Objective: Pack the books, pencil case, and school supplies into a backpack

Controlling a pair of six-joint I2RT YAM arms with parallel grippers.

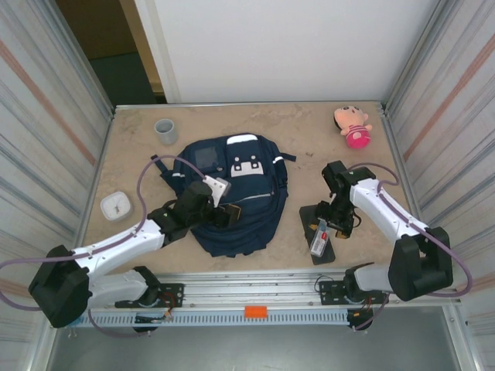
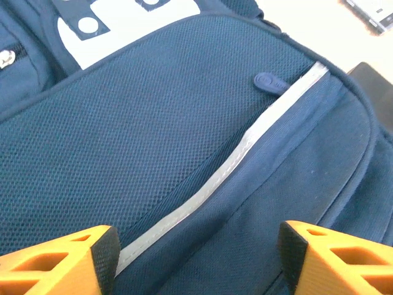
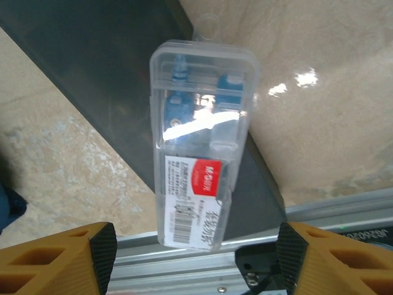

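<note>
A small white square object (image 1: 116,205) lies at the far left of the beige stone-look table (image 1: 139,154), with a grey cylindrical cup (image 1: 165,131) further back.

The left arm reaches from its base at the near left corner diagonally up and to the right, staying low over the table. Its wrist is bent so that the left gripper (image 1: 226,212) sits over the near left part of the large navy blue fabric backpack (image 1: 251,220). The wrist view shows the orange fingers (image 2: 73,258) spread wide apart with nothing between them. The left gripper (image 2: 196,246) looks down on the backpack (image 2: 172,129), on its mesh front panel. The light grey zip line (image 2: 227,172) runs slantwise between the two fingers, and a dark blue zip pull (image 2: 270,82) lies at its far end. Whether the fingertips touch the fabric I cannot tell.

The backpack lies flat in the middle of the table, white patches facing up.

The right arm rises from its base at the near right corner, runs out to the right to its elbow and reaches back and to the left to the gripper. The right gripper (image 1: 329,226) points down, its fingers (image 3: 67,258) set wide and empty. In front of the right gripper (image 3: 196,241) lies the slim clear packet with a red label (image 3: 199,141). It rests across the long flat black case (image 3: 104,74) and does not touch either finger. From above, the packet (image 1: 321,241) and the case (image 1: 308,216) lie just right of the backpack, near the front edge of the table.

A pink plush doll (image 1: 353,127) sits at the far right corner.
</note>
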